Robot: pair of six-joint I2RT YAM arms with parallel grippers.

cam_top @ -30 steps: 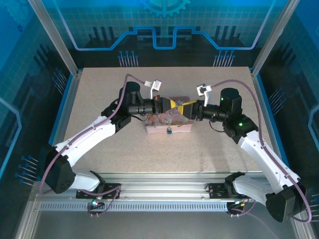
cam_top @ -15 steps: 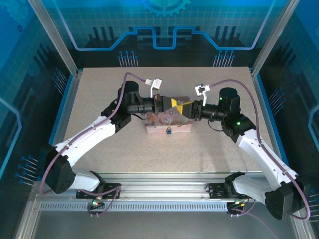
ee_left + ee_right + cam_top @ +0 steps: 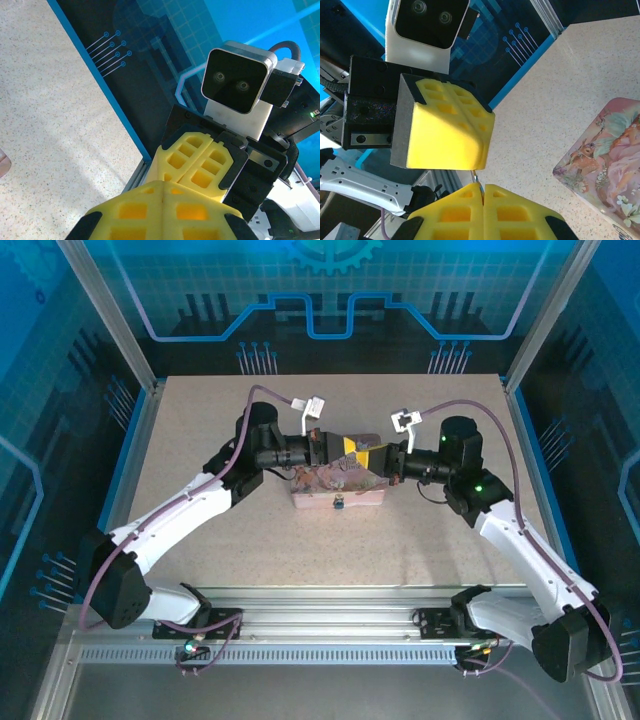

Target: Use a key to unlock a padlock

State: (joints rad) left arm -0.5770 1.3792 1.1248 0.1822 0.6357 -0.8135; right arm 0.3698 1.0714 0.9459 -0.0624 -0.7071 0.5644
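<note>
Left hand (image 3: 345, 448) and right hand (image 3: 370, 455) meet tip to tip above the box (image 3: 320, 486) on the desk (image 3: 200, 430); padlock (image 3: 339, 504) lies below them, at the box's near edge.

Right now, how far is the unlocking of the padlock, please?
Done: the right gripper is shut on a thin metal tip, probably the key. In hand: both grippers face each other tip to tip above the pink box; the left gripper is shut too. Left: the padlock sits at the box's near edge, untouched, so inserting and turning remain.

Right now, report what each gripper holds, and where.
Right gripper pinches what looks like the key, its silvery tip poking from the pads. Left gripper: shut, contents hidden.
</note>
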